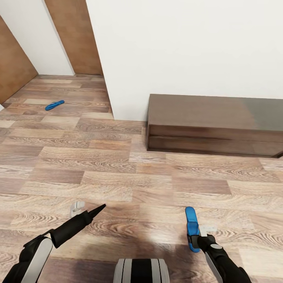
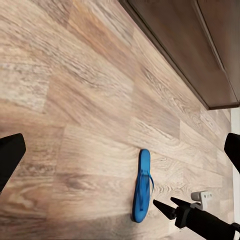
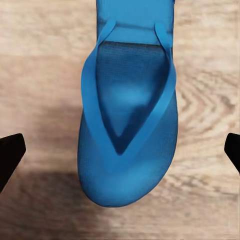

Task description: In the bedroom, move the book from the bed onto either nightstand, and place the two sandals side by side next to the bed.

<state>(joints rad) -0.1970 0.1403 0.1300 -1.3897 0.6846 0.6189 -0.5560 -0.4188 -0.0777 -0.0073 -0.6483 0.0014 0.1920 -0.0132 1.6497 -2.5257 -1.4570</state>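
Lying flat on the wood-plank floor (image 1: 118, 173), the near sandal (image 1: 192, 228) sat directly under the right gripper (image 1: 195, 240), its long axis running away from the robot in the head view, strap side up. The right wrist view looked straight down on the strap V, with the two dark fingertips (image 3: 10, 160) spread wide on either side of the sole and touching nothing — the jaws stood open, straddling it across its width. Whether the tips had come level with the sole could not be told. The right arm was plainly the nearer one; a straight descent and a squeeze across the narrow dimension looked like the natural next move.

The left gripper (image 1: 94, 212) hovered well apart to the other side, pointed over bare boards, its jaws open too in its own wrist view. The second sandal (image 1: 54, 104) lay far off across the floor, near the white wall's corner. A long low dark-brown cabinet (image 1: 214, 124) stood against that white wall (image 1: 184, 47) — ahead and to the right.
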